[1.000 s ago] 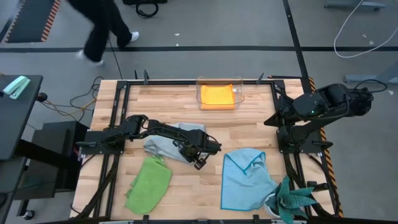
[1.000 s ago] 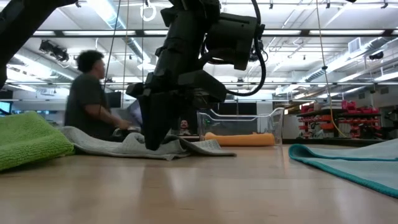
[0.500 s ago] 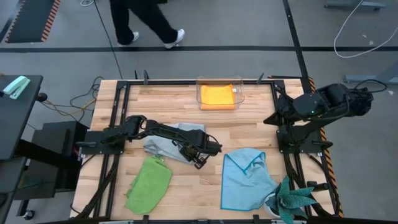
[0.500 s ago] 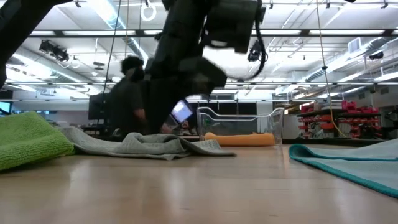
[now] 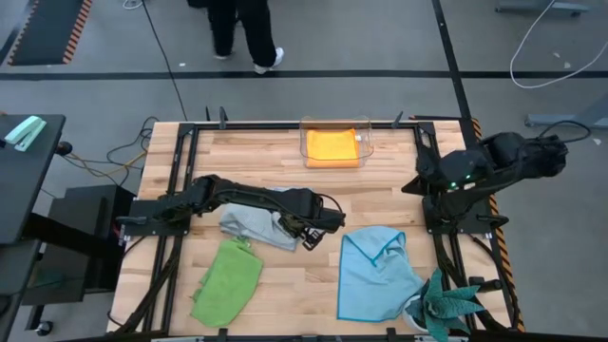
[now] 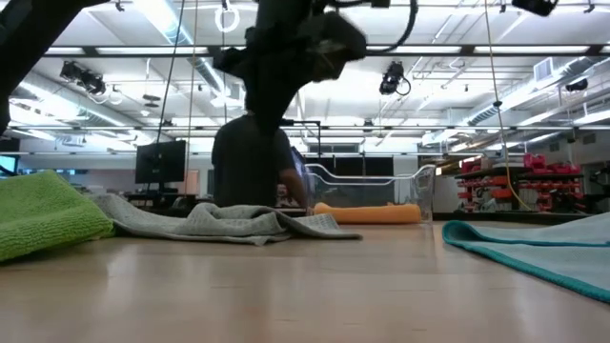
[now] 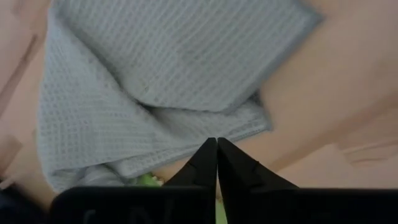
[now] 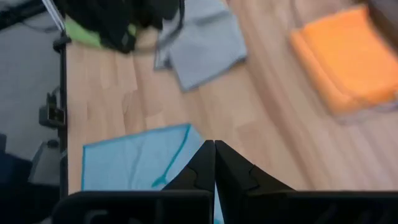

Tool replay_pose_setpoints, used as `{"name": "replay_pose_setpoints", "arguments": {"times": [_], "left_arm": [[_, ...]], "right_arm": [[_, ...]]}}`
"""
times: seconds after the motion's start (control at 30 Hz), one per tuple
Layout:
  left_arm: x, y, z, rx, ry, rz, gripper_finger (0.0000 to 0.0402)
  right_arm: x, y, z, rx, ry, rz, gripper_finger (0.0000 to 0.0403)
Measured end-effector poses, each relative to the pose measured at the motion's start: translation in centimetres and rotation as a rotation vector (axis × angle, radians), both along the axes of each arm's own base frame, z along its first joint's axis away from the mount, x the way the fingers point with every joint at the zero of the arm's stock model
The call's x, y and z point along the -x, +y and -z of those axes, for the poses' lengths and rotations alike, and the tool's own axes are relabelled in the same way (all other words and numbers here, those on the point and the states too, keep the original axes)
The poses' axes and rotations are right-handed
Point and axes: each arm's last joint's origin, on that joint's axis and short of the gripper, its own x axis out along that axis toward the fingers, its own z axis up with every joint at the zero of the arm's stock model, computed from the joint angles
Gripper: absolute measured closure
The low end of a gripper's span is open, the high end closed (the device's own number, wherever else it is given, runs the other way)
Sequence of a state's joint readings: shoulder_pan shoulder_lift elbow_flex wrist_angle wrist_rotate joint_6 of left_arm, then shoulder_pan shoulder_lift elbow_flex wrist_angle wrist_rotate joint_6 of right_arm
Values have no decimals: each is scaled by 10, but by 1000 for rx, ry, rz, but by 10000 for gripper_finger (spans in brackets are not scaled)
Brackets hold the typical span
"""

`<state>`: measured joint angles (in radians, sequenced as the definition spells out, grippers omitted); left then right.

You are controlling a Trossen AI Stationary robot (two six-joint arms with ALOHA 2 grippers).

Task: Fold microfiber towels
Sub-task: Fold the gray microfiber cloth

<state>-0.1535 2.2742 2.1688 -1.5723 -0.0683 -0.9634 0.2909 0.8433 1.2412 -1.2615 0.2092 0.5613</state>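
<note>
Your left end effector (image 7: 216, 163) — fingers pressed together, empty — hangs just above the grey towel (image 7: 168, 81); right end effector (image 8: 214, 163) — closed, moving high above the right side of the table.

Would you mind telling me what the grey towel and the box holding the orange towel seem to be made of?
The grey towel looks like soft woven cloth with a matte, waffle-like grid texture, probably microfiber. The box around the orange towel appears to be clear, glossy rigid plastic: the towel shows through its walls, and its rim catches light.
</note>
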Motion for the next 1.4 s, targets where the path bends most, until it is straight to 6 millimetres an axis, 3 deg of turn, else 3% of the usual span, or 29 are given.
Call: {"name": "replay_pose_setpoints", "arguments": {"times": [0.17, 0.37, 0.7, 1.1, 1.4], "left_arm": [[-1, 1, -30, -51, -121, -3, 367], [6, 1, -74, -141, -284, -14, 379], [38, -1, -121, -274, -442, -98, 390], [43, -2, -129, -365, -455, -6, 387], [53, -8, -140, -358, -488, 10, 380]], "right_arm": [[-11, 5, 22, -57, 44, -26, 391], [-24, 10, 34, -94, -2, -47, 391], [-39, 8, 61, -172, -8, -2, 391], [-77, -26, 103, -367, -45, 90, 391], [-127, -58, 137, -439, -13, 49, 391]]}}
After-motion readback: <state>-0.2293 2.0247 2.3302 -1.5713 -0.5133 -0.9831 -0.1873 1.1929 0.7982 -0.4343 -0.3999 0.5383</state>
